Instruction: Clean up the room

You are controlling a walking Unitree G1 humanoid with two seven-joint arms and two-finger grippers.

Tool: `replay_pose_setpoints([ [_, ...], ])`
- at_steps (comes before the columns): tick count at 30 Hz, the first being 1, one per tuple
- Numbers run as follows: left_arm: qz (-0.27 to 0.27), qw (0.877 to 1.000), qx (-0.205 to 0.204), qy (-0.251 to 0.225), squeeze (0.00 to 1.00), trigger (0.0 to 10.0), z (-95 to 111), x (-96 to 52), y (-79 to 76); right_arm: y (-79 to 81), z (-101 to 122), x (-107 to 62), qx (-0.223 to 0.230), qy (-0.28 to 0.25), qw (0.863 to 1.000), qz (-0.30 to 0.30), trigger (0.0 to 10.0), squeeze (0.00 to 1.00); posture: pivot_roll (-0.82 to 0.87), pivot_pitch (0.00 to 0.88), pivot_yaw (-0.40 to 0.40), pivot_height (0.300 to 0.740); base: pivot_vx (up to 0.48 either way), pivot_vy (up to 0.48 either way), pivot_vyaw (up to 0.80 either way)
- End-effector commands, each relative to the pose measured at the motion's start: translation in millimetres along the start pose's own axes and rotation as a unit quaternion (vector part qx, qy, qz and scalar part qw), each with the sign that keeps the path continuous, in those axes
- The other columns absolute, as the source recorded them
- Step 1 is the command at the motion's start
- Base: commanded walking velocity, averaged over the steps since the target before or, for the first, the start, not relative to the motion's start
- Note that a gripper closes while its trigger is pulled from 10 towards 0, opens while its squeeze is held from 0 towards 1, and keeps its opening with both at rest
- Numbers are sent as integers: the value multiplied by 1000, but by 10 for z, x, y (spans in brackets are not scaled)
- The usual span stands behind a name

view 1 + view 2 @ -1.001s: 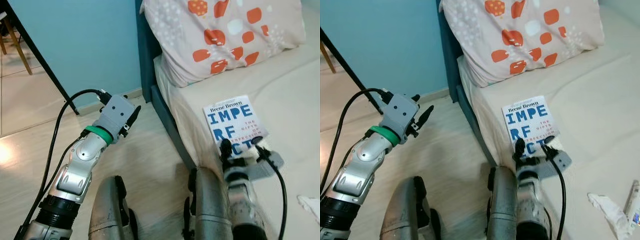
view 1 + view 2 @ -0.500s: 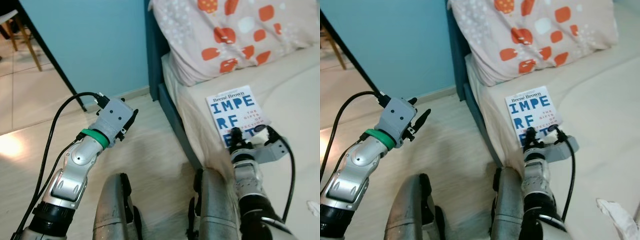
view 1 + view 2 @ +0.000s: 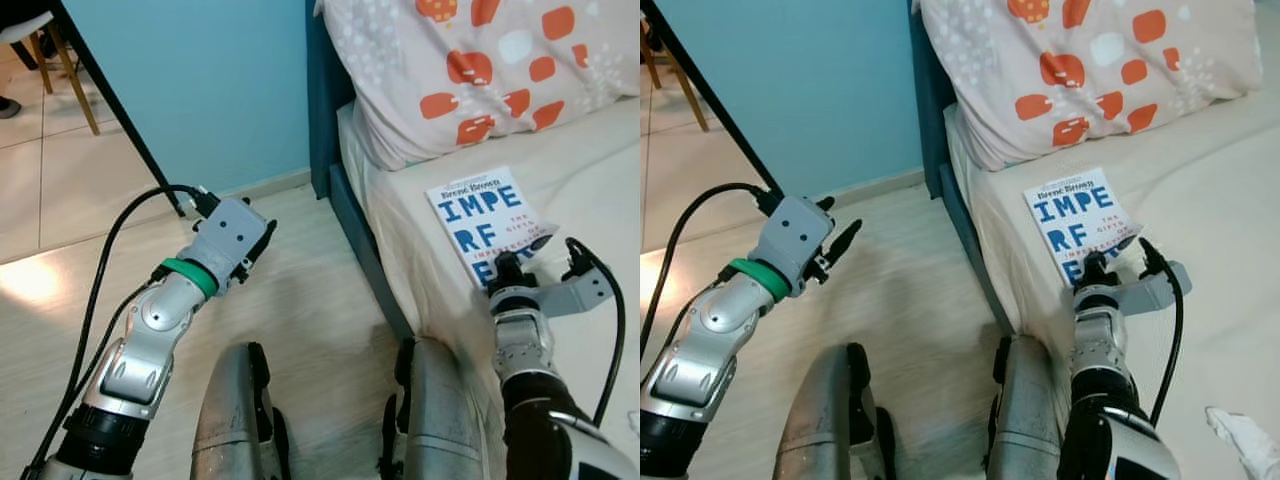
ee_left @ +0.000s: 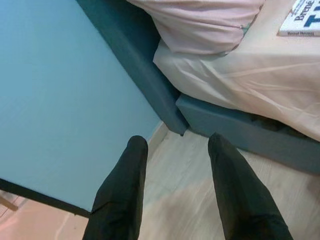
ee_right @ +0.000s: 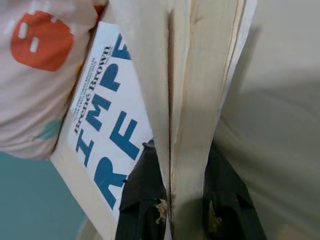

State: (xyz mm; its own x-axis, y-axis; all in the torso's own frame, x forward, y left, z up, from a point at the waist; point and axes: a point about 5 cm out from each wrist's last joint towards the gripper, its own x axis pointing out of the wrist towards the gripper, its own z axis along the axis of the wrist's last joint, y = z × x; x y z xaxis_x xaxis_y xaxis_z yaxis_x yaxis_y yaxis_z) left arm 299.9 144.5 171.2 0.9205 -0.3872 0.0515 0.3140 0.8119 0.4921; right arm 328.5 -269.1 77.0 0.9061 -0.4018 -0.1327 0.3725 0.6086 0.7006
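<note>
Bed [image 3: 590, 200] carries your book [image 3: 484, 220] below the pillow [image 3: 480, 60], near the edge. Your right end effector [image 5: 187, 200] pinches the book's near edge between both fingers. Your left end effector [image 4: 177, 195] hangs open over the floor [image 3: 300, 300], holding nothing.

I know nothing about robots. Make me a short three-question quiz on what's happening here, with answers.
1. True or false: the book lies on the bed.
2. Which gripper grips the book's pages: A left, B right?
3. Fill in: the left gripper hangs over the ____.

Key: 1 true. 2 B, the right gripper has its fingers either side of the page edges. 3 floor, its fingers apart and holding nothing.
</note>
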Motion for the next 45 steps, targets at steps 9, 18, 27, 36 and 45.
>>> replay_pose_setpoints([
  [9, -7, 1000, 7, 13, 0, 10000, -37, -75, -1, -205, 76, 25, -82, 56, 995, -13, 0, 0, 187, 195, 118, 576, 0, 0, 0],
  [18, -11, 1000, 16, 14, 0, 10000, -32, -77, 31, -287, 156, 34, -53, 72, 996, -1, 0, 0, 198, 190, 132, 576, 0, 0, 0],
  [27, -16, 999, 23, 15, 0, 10000, -29, -87, 54, -236, 363, 91, -26, 4, 1000, 4, 0, 0, 213, 187, 147, 576, 0, 0, 0],
  [36, -21, 999, 29, 14, 0, 10000, -28, -91, 43, -187, 347, 105, -40, 12, 999, 17, 10000, 0, 218, 191, 147, 576, 0, 0, 0],
  [45, -20, 999, 26, 16, 0, 10000, -41, -98, 26, -298, 478, 98, -68, -2, 998, -8, 10000, 643, 209, 193, 140, 576, 0, 0, 0],
])
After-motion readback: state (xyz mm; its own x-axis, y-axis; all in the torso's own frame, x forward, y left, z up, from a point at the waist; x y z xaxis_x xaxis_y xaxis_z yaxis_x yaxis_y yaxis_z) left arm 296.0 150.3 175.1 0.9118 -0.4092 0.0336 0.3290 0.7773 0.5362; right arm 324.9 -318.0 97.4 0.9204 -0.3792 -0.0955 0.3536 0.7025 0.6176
